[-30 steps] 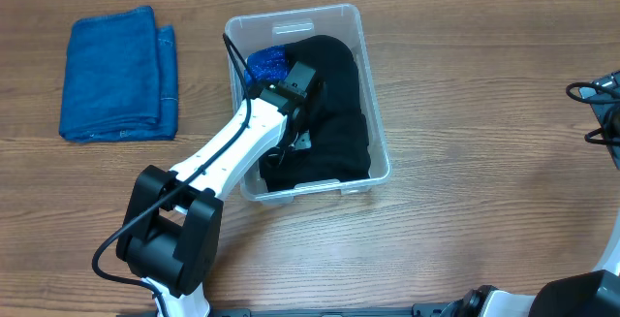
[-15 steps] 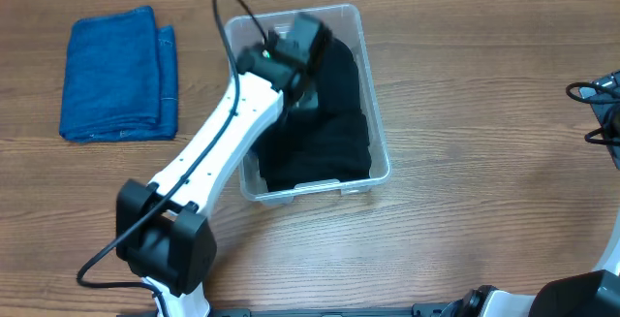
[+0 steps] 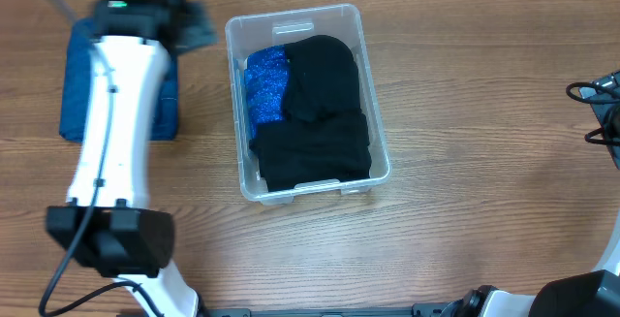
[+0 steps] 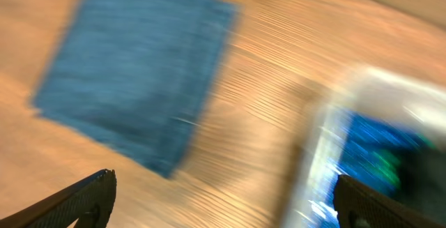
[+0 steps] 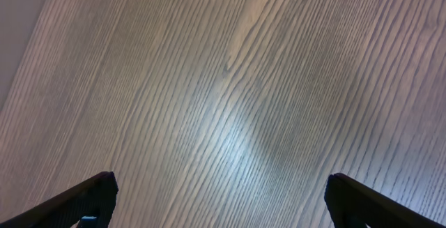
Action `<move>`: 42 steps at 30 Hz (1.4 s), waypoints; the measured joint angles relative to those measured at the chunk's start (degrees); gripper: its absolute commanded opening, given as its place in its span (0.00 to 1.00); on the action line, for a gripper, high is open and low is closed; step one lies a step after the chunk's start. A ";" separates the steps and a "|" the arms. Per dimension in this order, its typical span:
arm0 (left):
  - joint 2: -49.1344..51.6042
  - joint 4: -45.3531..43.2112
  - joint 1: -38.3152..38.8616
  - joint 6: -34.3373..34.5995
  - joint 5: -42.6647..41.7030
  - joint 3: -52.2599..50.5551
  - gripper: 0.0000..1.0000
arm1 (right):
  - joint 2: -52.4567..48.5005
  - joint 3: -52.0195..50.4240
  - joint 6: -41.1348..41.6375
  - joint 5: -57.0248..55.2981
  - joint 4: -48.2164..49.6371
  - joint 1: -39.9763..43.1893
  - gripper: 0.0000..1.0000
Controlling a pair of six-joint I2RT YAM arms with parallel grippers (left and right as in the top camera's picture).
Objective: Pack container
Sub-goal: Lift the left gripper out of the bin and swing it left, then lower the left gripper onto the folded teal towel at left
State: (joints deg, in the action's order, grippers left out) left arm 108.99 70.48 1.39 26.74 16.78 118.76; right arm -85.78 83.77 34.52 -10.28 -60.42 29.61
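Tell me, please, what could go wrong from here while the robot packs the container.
1. The open left hand hangs above one edge of the folded blue towel; it may pinch only a corner or the top layer, so the towel unfolds when lifted.
2. The black cloths and the shiny blue cloth cover almost the whole floor of the container, so the towel may hang over the rim.

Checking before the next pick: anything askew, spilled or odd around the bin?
Nothing stands out. The container sits intact, black cloths and a blue cloth inside it; the folded blue towel lies flat beside it.
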 measured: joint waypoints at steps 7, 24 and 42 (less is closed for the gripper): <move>0.04 -2.93 -19.43 -0.04 -2.12 0.00 0.89 | 0.00 0.00 0.04 0.00 0.00 -0.02 1.00; 17.29 -18.43 -27.91 -3.19 -12.55 0.07 0.04 | 0.00 0.00 0.04 0.02 -0.02 0.00 1.00; 27.76 -14.47 -19.74 -13.66 -13.57 0.15 0.04 | 0.00 0.00 0.00 0.00 -0.02 -0.02 1.00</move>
State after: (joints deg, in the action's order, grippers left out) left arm 136.75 56.01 -18.35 13.08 3.20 118.91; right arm -85.78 83.77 34.52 -10.28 -60.45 29.58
